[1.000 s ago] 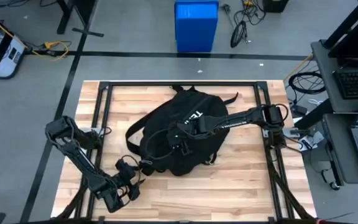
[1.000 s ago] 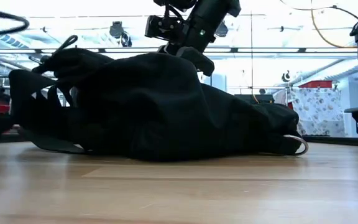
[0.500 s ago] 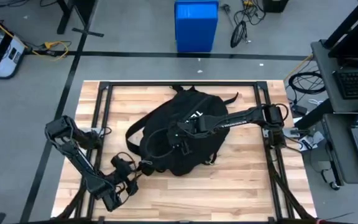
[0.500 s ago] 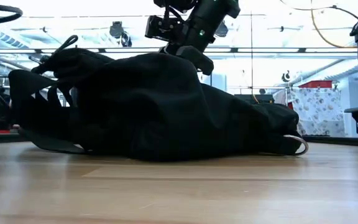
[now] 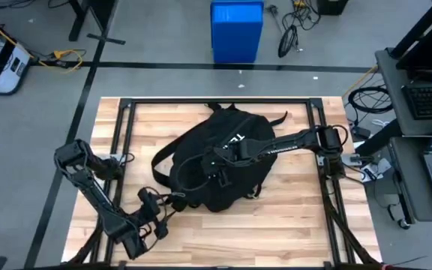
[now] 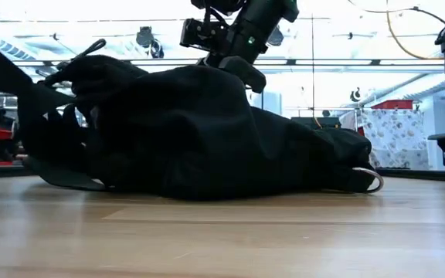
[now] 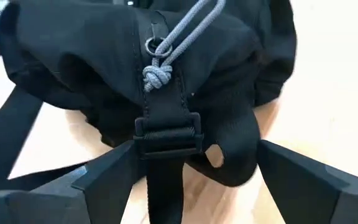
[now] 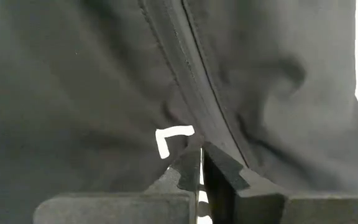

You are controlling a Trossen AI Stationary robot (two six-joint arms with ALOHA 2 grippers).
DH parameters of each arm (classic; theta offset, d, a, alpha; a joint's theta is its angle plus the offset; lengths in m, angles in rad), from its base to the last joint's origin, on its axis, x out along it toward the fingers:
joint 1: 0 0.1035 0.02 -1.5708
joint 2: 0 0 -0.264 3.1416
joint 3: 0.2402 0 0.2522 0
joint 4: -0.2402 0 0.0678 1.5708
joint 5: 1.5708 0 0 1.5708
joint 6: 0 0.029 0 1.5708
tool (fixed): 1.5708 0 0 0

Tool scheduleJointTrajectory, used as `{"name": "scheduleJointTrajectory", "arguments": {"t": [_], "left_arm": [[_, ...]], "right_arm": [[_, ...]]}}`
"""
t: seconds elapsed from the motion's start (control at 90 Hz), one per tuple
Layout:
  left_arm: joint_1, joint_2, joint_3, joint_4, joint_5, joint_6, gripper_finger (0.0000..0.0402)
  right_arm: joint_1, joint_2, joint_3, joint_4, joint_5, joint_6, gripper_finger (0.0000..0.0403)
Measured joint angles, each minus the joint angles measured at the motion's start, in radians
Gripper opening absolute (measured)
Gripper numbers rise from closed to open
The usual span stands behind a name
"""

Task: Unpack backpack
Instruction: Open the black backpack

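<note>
Left gripper point(image 5: 158, 212): near front-left of the wooden table point(image 5: 291, 225), at the backpack's lower corner; fingers point(image 7: 104, 171) spread wide on either side of a black strap buckle point(image 7: 166, 134), not closed on it. A grey knotted zipper cord point(image 7: 166, 53) lies just beyond the buckle.

Backpack point(image 5: 208, 161): large, black, soft fabric, lying flat at the table's middle, white lettering point(image 5: 236, 139) partly visible on top, straps trailing left.

Right gripper point(image 5: 217, 169): reaching from the right side, set down on top of the backpack; fingers point(image 8: 222, 171) drawn nearly together, pressed against fabric beside a zipper seam point(image 8: 191, 93). Whether they pinch anything cannot be told.

Blue bin point(image 5: 236, 30): on the floor beyond the table.
</note>
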Motion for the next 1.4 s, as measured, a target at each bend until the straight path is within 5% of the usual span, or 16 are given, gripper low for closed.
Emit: {"name": "scheduleJointTrajectory", "arguments": {"t": [0.411, 0.733, 0.989, 1.4], "left_arm": [[0.096, 0.0, -0.001, -0.042, -0.002, -0.002, 0.0306], [0.097, 0.0, -0.001, -0.038, 0.049, 0.051, 0.0123], [0.097, 0.0, -0.001, -0.041, 0.051, 0.104, 0.0124], [0.097, 0.0, -0.001, -0.059, 0.049, 0.134, 0.0127]], "right_arm": [[0.0, 0.0, 0.0, 0.007, -0.015, 0.0, 0.0], [0.0, 0.0, 0.0, 0.007, -0.015, 0.0, 0.0], [0.035, 0.0, 0.0, 0.125, -0.012, 0.03, 0.0008], [0.224, 0.0, 0.0, 0.445, -0.058, -0.126, 0.0108]]}}
